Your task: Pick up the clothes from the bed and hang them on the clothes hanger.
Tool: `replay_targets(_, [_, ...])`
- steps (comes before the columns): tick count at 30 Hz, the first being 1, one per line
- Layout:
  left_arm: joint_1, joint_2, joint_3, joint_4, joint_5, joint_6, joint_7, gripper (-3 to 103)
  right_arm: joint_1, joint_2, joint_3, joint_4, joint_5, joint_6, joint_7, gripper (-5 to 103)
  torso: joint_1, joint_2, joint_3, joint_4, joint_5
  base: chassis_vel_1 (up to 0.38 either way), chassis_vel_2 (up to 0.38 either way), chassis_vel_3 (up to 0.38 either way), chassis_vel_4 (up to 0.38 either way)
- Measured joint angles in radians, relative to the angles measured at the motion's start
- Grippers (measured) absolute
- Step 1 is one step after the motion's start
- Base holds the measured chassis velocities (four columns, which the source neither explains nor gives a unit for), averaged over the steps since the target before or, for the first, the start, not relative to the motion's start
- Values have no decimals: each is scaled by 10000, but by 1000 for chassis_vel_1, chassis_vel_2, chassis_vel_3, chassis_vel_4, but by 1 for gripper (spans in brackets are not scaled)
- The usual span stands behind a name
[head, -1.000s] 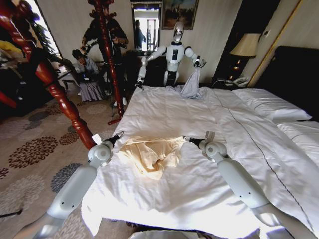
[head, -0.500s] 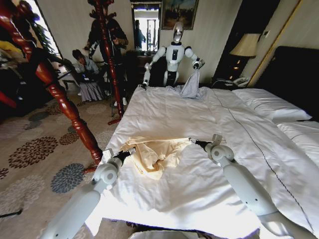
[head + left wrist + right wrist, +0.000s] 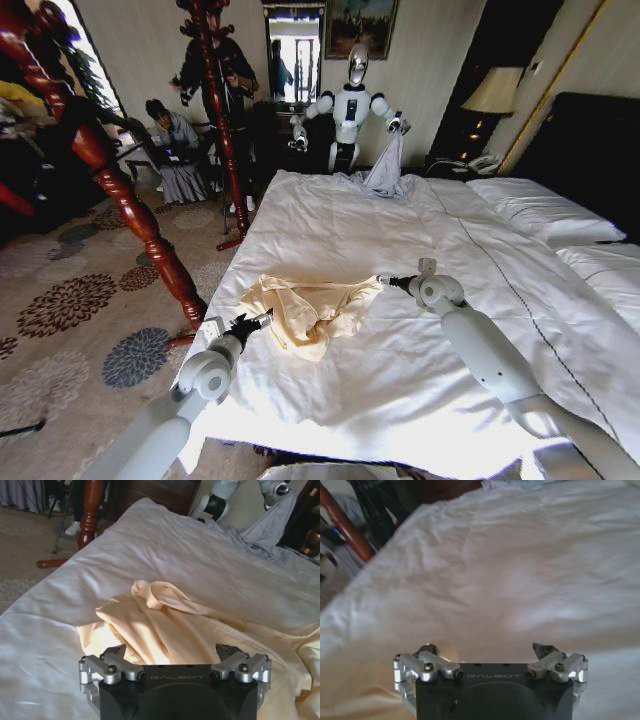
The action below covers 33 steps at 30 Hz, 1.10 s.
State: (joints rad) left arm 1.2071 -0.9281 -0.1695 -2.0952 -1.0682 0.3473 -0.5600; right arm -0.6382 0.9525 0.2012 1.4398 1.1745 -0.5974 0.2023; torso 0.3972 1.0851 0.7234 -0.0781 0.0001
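Two arms outstretched, hands open, flanking clothes point(image 3: 310, 305)

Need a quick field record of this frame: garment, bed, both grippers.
garment: pale cream-yellow silky garment, crumpled flat on the duvet
bed: wide bed with white duvet, thin dark stitched line
left gripper: open, at the garment's near-left edge
right gripper: open, at the garment's right edge
lifted: no

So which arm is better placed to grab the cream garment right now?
Probably the left: the left gripper is open, facing the clothes' bunched folds. The right gripper sits open at the far edge, with the bed ahead.
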Motion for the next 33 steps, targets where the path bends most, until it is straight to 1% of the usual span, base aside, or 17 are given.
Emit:
replay_targets(2, [112,26,-36,-86,34,0,1,100,305,231,-73,-278,81,605,-106,100,0,0,0,4,-3,0,0,0,0])
replay_targets(4, [126,41,-37,-104,43,0,1,100,419,283,-144,-398,-46,649,-20,100,-1,0,-1,6,-2,0,0,0,0])
replay_targets(6, [150,104,-40,-189,49,0,-8,100,859,489,-303,-875,143,573,575,100,1,-1,1,2,0,0,0,0,0])
replay_targets(7, [185,134,-57,-254,49,0,-10,100,1105,632,-217,-1109,912,363,1032,100,3,-1,1,1,0,0,0,0,0])
replay_targets(9, [213,147,-76,-284,52,0,-10,100,1174,675,-171,-1172,1131,277,1175,100,3,0,2,1,0,0,0,0,0])
replay_targets(12, [416,204,-155,-380,199,0,31,100,1557,616,129,-1579,2624,-1110,2268,100,2,-1,1,9,0,0,0,0,0])
replay_targets(15, [513,209,-186,-391,302,1,70,100,1486,326,314,-1325,3452,-1338,2459,100,3,-1,1,-1,0,0,0,0,0])
replay_targets(17, [592,160,-196,-401,372,2,99,100,1192,-11,565,-548,5022,-1368,3401,100,2,0,0,-9,-1,0,0,0,0])
replay_targets(18, [592,160,-196,-401,372,2,99,100,1192,-11,565,-548,5022,-1368,3401,100,2,0,0,-9,-1,0,0,0,0])
replay_targets(19, [599,126,-177,-398,429,2,106,100,1109,29,692,-343,5362,-1371,3985,100,0,0,0,-7,-1,0,0,0,0])
replay_targets(23, [598,64,-127,-374,525,2,88,100,910,285,1086,-229,5074,-1372,3757,100,0,0,0,10,0,0,0,0,0])
replay_targets(24, [605,79,-120,-430,543,2,39,100,551,235,1235,105,4430,-1374,2365,100,3,-1,1,8,-1,0,0,0,0])
replay_targets(25, [634,133,-133,-486,546,2,21,100,371,168,1300,303,4191,-1377,1695,100,4,-1,1,1,3,0,0,0,0])
replay_targets(29, [816,320,-269,-617,565,9,-14,100,79,-121,1212,987,3816,-1420,1202,100,-2,1,-2,-4,-5,0,0,0,0])
replay_targets(30, [930,391,-346,-671,578,9,-23,100,36,-316,822,1091,2989,-1423,1327,100,-2,2,-3,1,-8,0,0,0,0])
replay_targets(31, [930,391,-346,-671,578,9,-23,100,36,-316,822,1091,2989,-1423,1327,100,-2,2,-3,1,-8,0,0,0,0])
replay_targets(33, [1184,499,-466,-784,644,11,7,100,-253,-832,-148,1069,348,-1429,1100,100,0,0,0,14,4,0,0,0,0])
